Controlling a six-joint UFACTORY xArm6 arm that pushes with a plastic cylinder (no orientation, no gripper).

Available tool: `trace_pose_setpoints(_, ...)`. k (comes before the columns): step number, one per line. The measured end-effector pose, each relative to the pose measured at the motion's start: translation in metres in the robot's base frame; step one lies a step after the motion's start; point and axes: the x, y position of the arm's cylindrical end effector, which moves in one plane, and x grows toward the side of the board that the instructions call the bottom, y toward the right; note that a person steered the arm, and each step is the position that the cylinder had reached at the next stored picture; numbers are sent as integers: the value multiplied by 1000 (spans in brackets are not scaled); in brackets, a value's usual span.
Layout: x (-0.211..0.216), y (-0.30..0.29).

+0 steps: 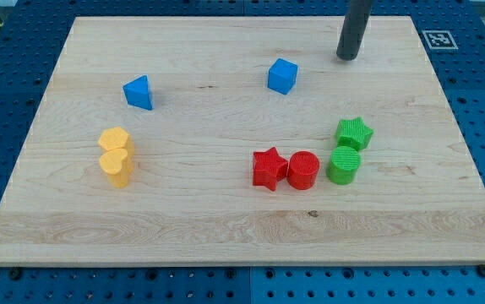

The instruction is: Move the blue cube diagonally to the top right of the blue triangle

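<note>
The blue cube (282, 76) sits on the wooden board in the upper middle. The blue triangle (138, 92) lies well to its left, slightly lower in the view. My tip (346, 57) is the lower end of the dark rod near the view's top; it stands to the right of the blue cube and a little above it, apart from it by about one cube's width.
A yellow hexagon (116, 139) and a yellow heart (117, 165) touch at the left. A red star (269, 168) and red cylinder (303, 170) sit lower middle. A green star (354, 133) and green cylinder (344, 165) sit at the right. The board's edge (242, 263) runs along the bottom.
</note>
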Motion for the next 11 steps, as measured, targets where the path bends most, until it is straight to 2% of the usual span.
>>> trace_pose_setpoints(1, 36, -14)
trace_pose_setpoints(2, 53, -38)
trace_pose_setpoints(4, 52, -124)
trace_pose_setpoints(6, 50, -180)
trace_pose_setpoints(7, 51, -184)
trace_pose_setpoints(11, 63, -109)
